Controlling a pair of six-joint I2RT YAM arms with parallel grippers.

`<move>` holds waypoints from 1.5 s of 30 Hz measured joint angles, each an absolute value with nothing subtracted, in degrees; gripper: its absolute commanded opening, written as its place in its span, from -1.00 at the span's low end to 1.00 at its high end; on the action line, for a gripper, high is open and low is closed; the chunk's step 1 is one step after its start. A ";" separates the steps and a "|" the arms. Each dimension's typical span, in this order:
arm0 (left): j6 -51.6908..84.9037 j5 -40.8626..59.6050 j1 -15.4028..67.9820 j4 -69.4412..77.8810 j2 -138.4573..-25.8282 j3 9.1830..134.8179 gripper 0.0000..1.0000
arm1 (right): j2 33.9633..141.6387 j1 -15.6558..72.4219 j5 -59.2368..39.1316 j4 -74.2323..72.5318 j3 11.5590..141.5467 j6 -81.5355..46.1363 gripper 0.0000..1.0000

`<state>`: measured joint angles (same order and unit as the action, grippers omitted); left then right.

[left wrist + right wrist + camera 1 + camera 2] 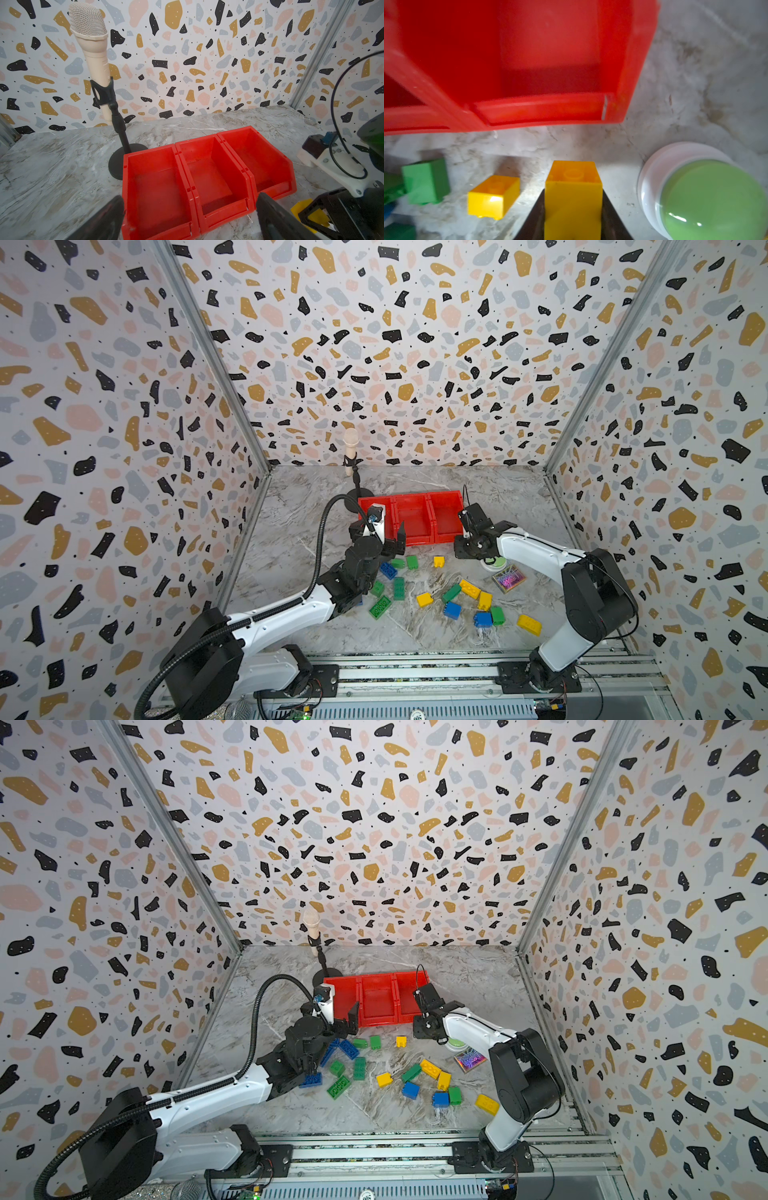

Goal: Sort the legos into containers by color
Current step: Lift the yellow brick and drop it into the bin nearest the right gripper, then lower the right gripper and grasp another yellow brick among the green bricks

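Three joined red containers [413, 518] [207, 176] stand at mid-table, and I see nothing in them. My right gripper [573, 193] [462, 548] is shut on a yellow lego [573, 178], just off the front corner of the right-hand container [539, 108]. My left gripper [190, 207] [384, 541] hangs open and holds nothing, at the front of the left-hand container. Loose legos lie on the marble in front: a blue one [387, 570], a green one [412, 562], a small yellow one [438, 561] [493, 196], and several more toward the front right.
A beige microphone on a black round-based stand [351, 448] [91, 41] rises behind the left container. A round green-topped white button [494, 562] [708, 195] and an iridescent square card [508, 578] sit by my right arm. Patterned walls enclose three sides.
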<state>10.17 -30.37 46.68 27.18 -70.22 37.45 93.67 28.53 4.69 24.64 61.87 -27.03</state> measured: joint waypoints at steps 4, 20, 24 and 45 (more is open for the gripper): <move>10.59 -29.82 46.68 26.41 -70.04 38.41 0.99 | 94.61 28.58 4.58 25.43 70.06 -25.56 -0.52; 11.97 -30.20 46.68 23.44 -62.76 35.86 1.00 | 115.90 27.05 6.11 27.99 89.43 -20.84 0.29; 12.47 -30.96 46.68 23.07 -62.48 35.73 1.00 | 113.69 27.05 6.39 28.29 89.30 -20.71 0.30; 28.56 -32.23 56.07 6.61 -44.75 29.50 0.99 | 94.94 40.88 3.60 27.22 65.25 -36.23 0.29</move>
